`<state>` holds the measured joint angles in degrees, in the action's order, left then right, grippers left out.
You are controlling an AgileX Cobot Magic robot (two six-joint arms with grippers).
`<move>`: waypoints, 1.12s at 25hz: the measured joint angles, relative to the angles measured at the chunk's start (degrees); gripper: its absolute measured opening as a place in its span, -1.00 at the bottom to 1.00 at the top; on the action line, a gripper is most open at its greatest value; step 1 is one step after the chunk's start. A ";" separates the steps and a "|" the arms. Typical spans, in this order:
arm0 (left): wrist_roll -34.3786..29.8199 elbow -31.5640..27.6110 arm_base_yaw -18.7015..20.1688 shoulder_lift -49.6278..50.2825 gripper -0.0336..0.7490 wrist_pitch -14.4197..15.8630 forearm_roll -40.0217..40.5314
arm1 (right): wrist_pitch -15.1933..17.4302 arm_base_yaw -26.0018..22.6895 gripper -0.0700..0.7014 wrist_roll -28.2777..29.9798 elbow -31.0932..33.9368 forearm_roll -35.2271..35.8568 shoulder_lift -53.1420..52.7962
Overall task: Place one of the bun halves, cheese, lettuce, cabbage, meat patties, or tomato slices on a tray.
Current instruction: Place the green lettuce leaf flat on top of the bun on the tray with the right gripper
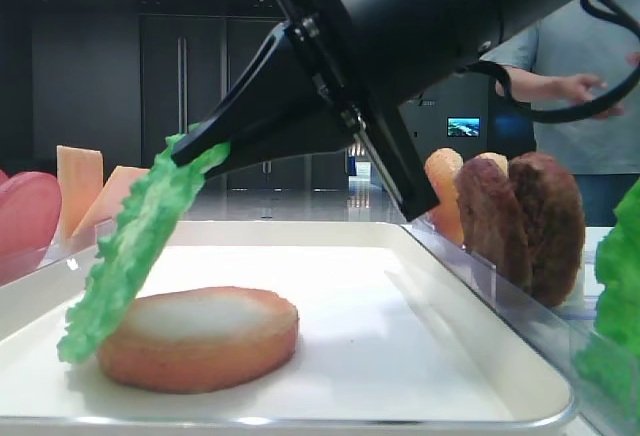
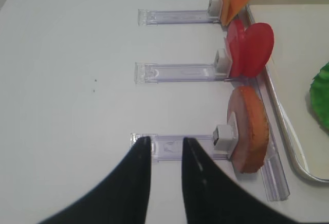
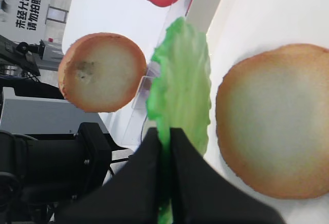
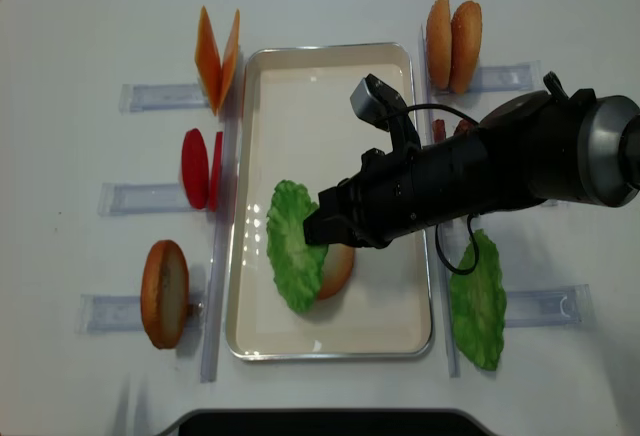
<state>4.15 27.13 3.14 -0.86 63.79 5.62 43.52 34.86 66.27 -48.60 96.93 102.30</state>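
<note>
My right gripper (image 3: 164,131) is shut on the top edge of a green ruffled lettuce (image 3: 180,80) leaf. The lettuce (image 1: 135,246) hangs tilted over the white tray (image 1: 420,286), its lower part leaning against the left side of a bun half (image 1: 200,338) lying cut face up. From above, the right gripper (image 4: 312,228) holds the lettuce (image 4: 292,246) over that bun half (image 4: 338,268) inside the tray (image 4: 330,86). My left gripper (image 2: 165,143) is open and empty above the table, left of the tray rim (image 2: 282,126).
Clear holders flank the tray. On the left stand cheese (image 4: 218,56), tomato slices (image 4: 200,168) and a bun half (image 4: 165,293). Right of the tray are two bun halves (image 4: 452,31), meat patties (image 1: 530,221) and a second lettuce leaf (image 4: 478,301). A person (image 1: 585,76) stands behind.
</note>
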 joint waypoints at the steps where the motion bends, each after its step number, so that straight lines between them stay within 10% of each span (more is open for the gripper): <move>1: 0.00 0.00 0.00 0.00 -0.51 0.00 0.00 | -0.37 0.00 -0.80 0.02 0.00 -0.07 0.00; 28: 0.00 0.00 0.00 0.00 -0.51 0.00 0.00 | -8.65 0.00 -0.78 0.07 0.00 -6.52 0.00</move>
<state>4.15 27.13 3.14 -0.86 63.79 5.62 34.87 34.86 66.34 -48.60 90.41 102.30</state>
